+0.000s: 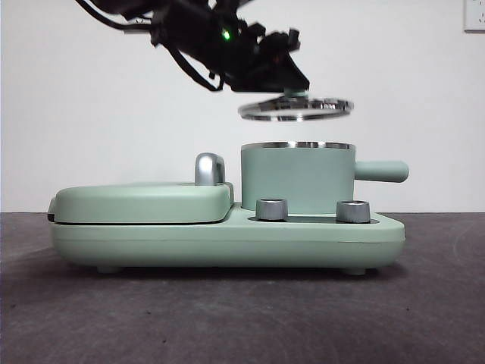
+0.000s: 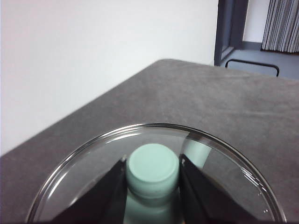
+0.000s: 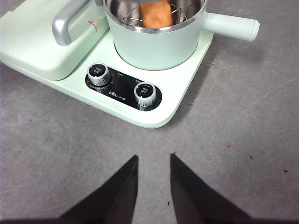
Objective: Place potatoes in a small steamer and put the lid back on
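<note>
left gripper (image 2: 153, 170) clamps lid (image 1: 295, 108) knob; lid hangs above steamer (image 1: 297, 178)

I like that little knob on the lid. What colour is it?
Mint green. The knob shows best in the left wrist view, between the left gripper's jaws.

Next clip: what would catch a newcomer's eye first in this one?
The glass lid hanging in the air just above the steamer, held by its green knob in the left pincer. Next, the orange-brown potato already inside the pot, seen from the right wrist. The right pincer waits mostly shut over bare table in front of the two dials.
</note>
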